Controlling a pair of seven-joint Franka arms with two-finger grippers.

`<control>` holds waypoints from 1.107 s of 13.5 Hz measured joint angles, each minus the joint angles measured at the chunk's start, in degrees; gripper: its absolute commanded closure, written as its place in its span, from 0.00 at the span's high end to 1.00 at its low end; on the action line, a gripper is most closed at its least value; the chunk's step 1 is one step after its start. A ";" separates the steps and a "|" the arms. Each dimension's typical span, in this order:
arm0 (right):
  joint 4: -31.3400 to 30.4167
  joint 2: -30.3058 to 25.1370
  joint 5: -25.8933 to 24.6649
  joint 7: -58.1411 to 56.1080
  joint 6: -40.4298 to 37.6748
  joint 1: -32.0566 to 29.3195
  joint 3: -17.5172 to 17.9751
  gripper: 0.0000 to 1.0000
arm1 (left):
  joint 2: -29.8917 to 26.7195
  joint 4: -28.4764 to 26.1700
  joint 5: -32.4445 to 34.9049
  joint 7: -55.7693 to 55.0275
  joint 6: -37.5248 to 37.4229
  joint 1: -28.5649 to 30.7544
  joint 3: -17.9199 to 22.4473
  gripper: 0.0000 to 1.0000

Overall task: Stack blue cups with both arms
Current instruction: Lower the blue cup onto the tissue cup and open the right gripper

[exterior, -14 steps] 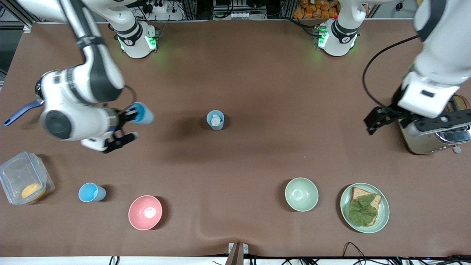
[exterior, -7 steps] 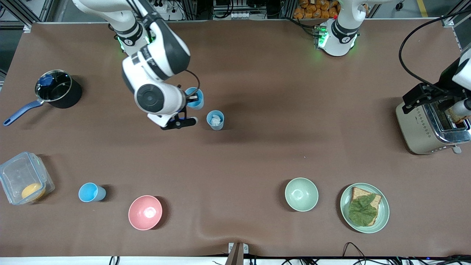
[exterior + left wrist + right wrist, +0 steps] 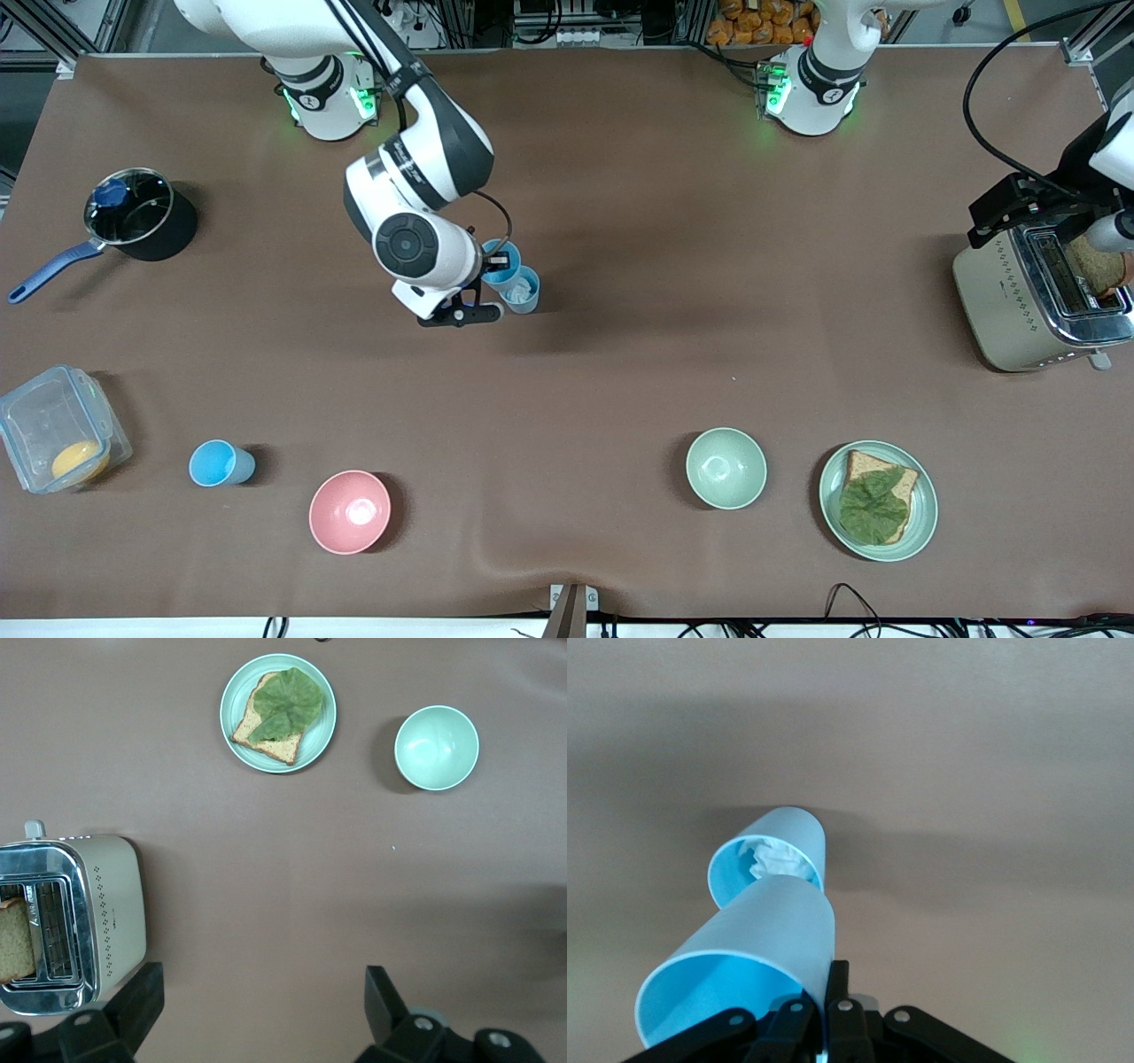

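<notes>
My right gripper (image 3: 490,266) is shut on the rim of a bright sky blue cup (image 3: 499,262) and holds it tilted, right beside a grey-blue cup (image 3: 522,291) that stands mid-table with crumpled white paper inside. In the right wrist view the held cup (image 3: 744,966) is pinched in the gripper (image 3: 824,992), its base close to the standing cup (image 3: 775,859). Another sky blue cup (image 3: 220,463) stands near the front camera at the right arm's end. My left gripper (image 3: 1014,208) is open and empty over the toaster's edge; its fingers (image 3: 133,1001) are spread wide.
A toaster (image 3: 1036,306) with bread stands at the left arm's end. Near the front camera are a pale green bowl (image 3: 726,467), a plate (image 3: 921,523) with bread and lettuce, a pink bowl (image 3: 349,511) and a clear container (image 3: 58,440). A black saucepan (image 3: 140,217) stands at the right arm's end.
My right arm has swung with the sky blue cup from the right arm's end to the table's middle, up against the grey-blue cup. My left arm has drawn back toward the table's end.
</notes>
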 measured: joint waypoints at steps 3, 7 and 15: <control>0.01 0.99 0.00 1.04 1.22 1.12 -0.02 0.00 | -0.02 -0.06 0.00 0.00 -0.09 0.16 0.07 1.00; 0.02 1.08 -0.11 1.07 1.26 1.26 -0.18 0.48 | -0.03 -0.34 0.00 0.02 -0.14 0.22 0.13 1.00; 0.21 1.08 -0.16 1.05 1.27 1.24 -0.64 1.00 | -0.03 -0.74 0.00 0.03 -0.15 0.23 0.15 1.00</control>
